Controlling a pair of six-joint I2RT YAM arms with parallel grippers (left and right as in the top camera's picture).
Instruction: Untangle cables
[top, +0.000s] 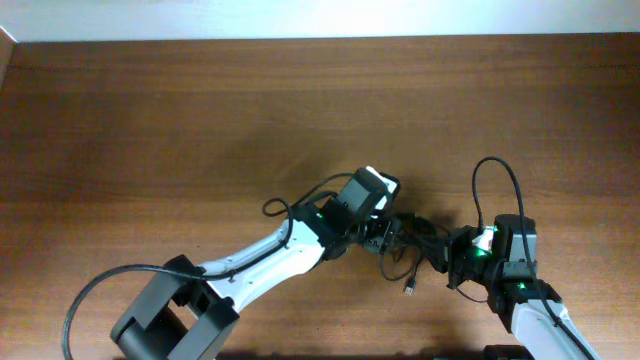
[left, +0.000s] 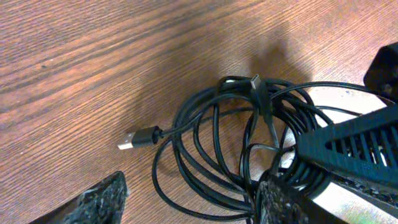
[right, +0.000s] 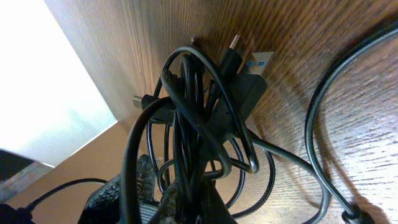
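Observation:
The cables (top: 415, 248) hang as a tangled bunch of thin black wires above the wooden table between my two grippers. One plug end (top: 410, 288) trails toward the front. In the left wrist view the coiled cables (left: 211, 130) spread out, with a silver-tipped USB plug (left: 132, 139) at the left. My left gripper (left: 193, 202) stands open over the loops, its right finger (left: 283, 199) against the strands. My right gripper (right: 186, 208) is shut on a bundle of the cables (right: 186, 118), lifting them. Two plug tips (right: 239, 53) point upward beyond it.
A thicker black arm cable (top: 497, 185) loops up from the right arm, and another (top: 90, 295) curves by the left arm's base. The table's far edge (top: 300, 41) meets a pale wall. The right gripper's black body (left: 354, 146) shows close to the left fingers.

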